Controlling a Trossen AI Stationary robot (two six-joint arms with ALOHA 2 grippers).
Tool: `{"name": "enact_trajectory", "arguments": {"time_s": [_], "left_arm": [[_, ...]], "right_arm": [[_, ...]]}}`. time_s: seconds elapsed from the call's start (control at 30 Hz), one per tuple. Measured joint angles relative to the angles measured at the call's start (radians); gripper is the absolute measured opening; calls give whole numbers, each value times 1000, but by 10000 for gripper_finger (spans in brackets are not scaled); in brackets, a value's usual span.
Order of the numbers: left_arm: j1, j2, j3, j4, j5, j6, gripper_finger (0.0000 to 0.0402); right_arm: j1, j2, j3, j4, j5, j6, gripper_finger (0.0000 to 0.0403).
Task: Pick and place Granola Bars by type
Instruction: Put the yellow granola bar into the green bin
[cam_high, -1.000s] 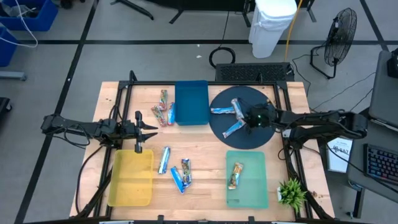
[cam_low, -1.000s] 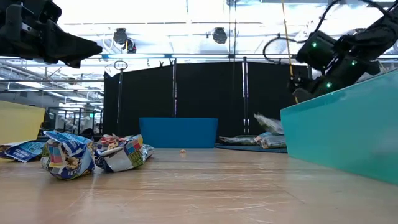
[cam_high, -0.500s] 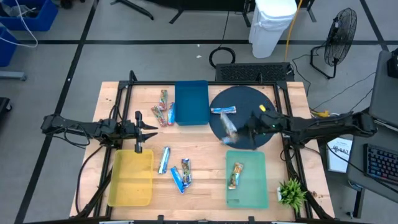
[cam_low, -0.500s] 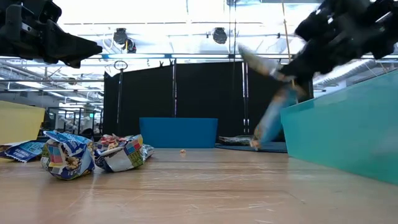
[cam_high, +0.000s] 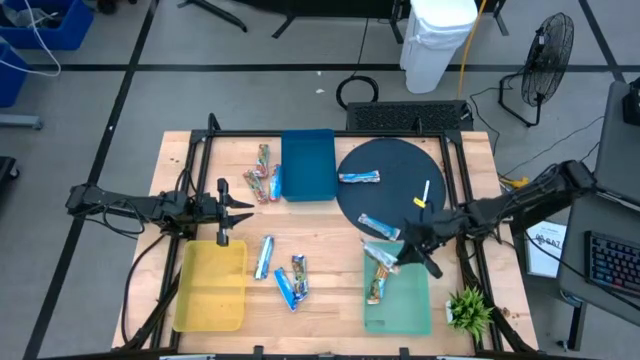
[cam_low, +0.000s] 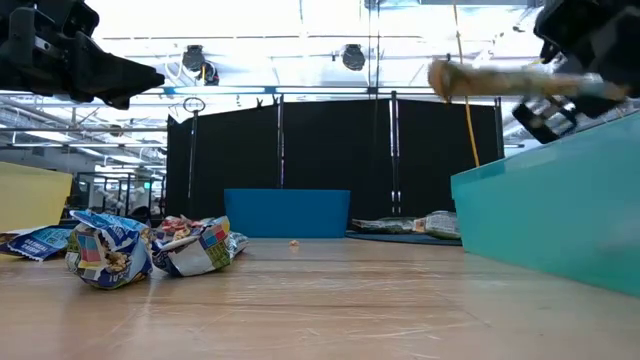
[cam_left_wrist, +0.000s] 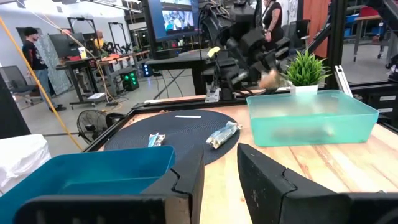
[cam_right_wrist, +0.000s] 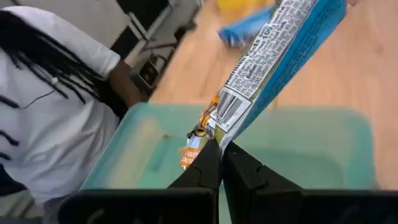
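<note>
Risk lies in the right gripper (cam_right_wrist: 217, 163) pinching only the bar's (cam_right_wrist: 273, 59) end: it probably slips short of the green tray (cam_high: 412, 303)

Right tool (cam_right_wrist: 217, 163) pinches a blue bar (cam_right_wrist: 273, 59) by its end, above teal tray (cam_right_wrist: 298, 155); second bar (cam_right_wrist: 193, 146) lies inside; person (cam_right_wrist: 56, 112) beyond bench.
</note>
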Motion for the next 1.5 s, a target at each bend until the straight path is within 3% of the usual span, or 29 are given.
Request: {"name": "enact_trajectory", "arguments": {"time_s": [0.3,0.67,1.03,1.27,1.33,1.5], "left_arm": [[0,0,0,0,0,0,102],[0,0,0,0,0,0,102],[0,0,0,0,0,0,102],[0,0,0,0,0,0,102],[0,0,0,0,0,0,102],[0,0,0,0,0,0,102]], "right_arm": [[97,54,0,-169,71,321,0],[111,66,0,-148,74,426,19],[111,66,0,1,101,310,115],[110,66,0,239,103,82,156],[108,66,0,273,136,0,161],[47,66,0,237,345,-127,164]]}}
